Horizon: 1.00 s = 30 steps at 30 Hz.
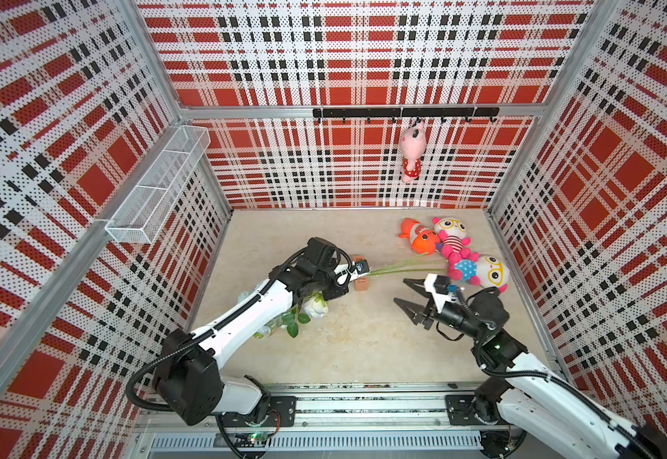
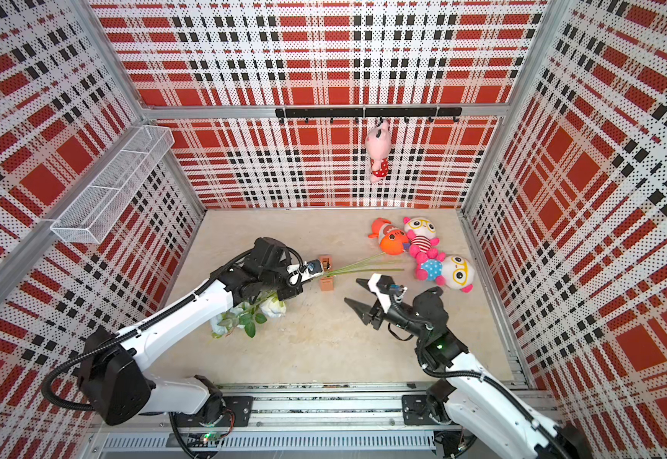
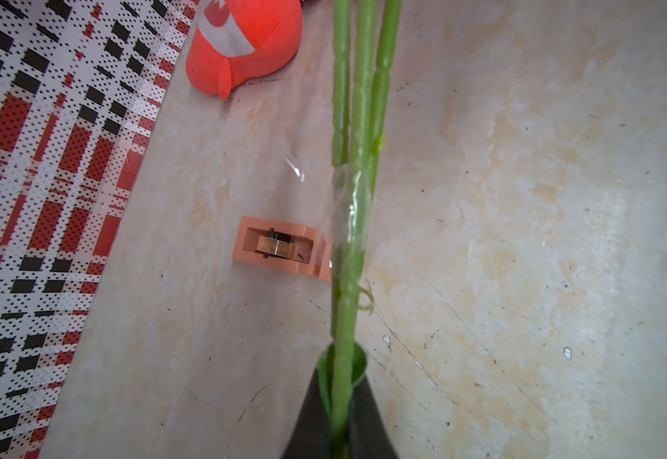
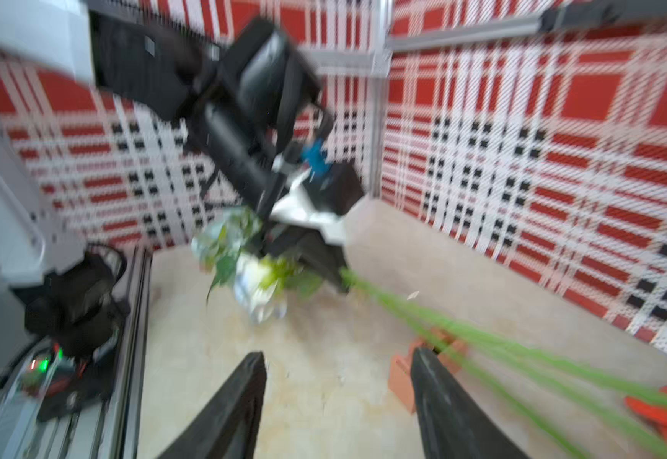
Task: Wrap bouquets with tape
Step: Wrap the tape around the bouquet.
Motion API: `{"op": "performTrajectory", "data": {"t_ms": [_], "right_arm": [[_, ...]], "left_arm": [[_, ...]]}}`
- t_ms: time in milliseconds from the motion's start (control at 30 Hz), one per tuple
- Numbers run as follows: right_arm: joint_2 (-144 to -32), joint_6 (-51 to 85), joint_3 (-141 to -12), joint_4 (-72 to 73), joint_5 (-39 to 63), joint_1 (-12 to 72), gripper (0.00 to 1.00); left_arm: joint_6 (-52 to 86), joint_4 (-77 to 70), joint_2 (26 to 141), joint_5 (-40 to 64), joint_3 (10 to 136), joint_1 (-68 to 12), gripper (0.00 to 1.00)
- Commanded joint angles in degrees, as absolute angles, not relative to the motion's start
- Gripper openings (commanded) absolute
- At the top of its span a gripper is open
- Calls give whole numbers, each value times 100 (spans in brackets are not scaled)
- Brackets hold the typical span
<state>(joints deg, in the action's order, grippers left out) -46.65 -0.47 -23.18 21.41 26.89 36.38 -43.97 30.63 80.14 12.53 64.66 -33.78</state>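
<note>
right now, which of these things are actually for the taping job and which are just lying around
For the job: bouquet, tape dispenser, clear tape on the stems.
Just lying about: orange plush fish, striped plush doll, dotted plush doll, hanging pink plush, wire basket.

This picture is blurry. The right gripper [image 4: 337, 353] has its two black fingers [image 4: 228, 413] wide apart, and only bare bench [image 4: 316, 330] shows between them. Farther off, the left gripper [image 4: 339, 278] pinches the bouquet [image 4: 256, 286] by its green stems [image 4: 479, 343]. The white flowers and green leaves bunch up on one side of that gripper. The long stems stick out the other side and spread apart. They cross in front of the small orange tape [image 4: 401, 377], which sits on the bench just behind one right gripper finger. A bit of an orange toy [image 4: 657, 413] shows by the stem ends. Red, white and black check walls [image 4: 522, 139] stand behind.
</note>
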Motion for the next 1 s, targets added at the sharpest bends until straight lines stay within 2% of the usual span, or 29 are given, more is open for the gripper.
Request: {"op": "performTrajectory", "data": {"t_ms": [0, 67, 133, 233, 533, 967], "right_arm": [[-5181, -1684, -2881, 1490, 1961, 4403, 68], [-5466, -2273, -3279, 1151, 1572, 4487, 66], [-5803, -2991, -3431, 1210, 1161, 4499, 59], [-6261, -3620, -3763, 934, 653, 4520, 57], [-7117, -4522, -4110, 1055, 219, 4512, 61], [-7829, -5405, -4329, 1273, 203, 4509, 49]], "left_arm": [[-4441, 3351, 8175, 1477, 6765, -3386, 0], [-4451, 3457, 8266, 1508, 6827, -3399, 0], [-4459, 3542, 8351, 1558, 6884, -3393, 0], [-4433, 3670, 8447, 1497, 6953, -3395, 0], [-4548, 3777, 8584, 1643, 7066, -3362, 0], [-4687, 3965, 8807, 1817, 7203, -3326, 0]]}}
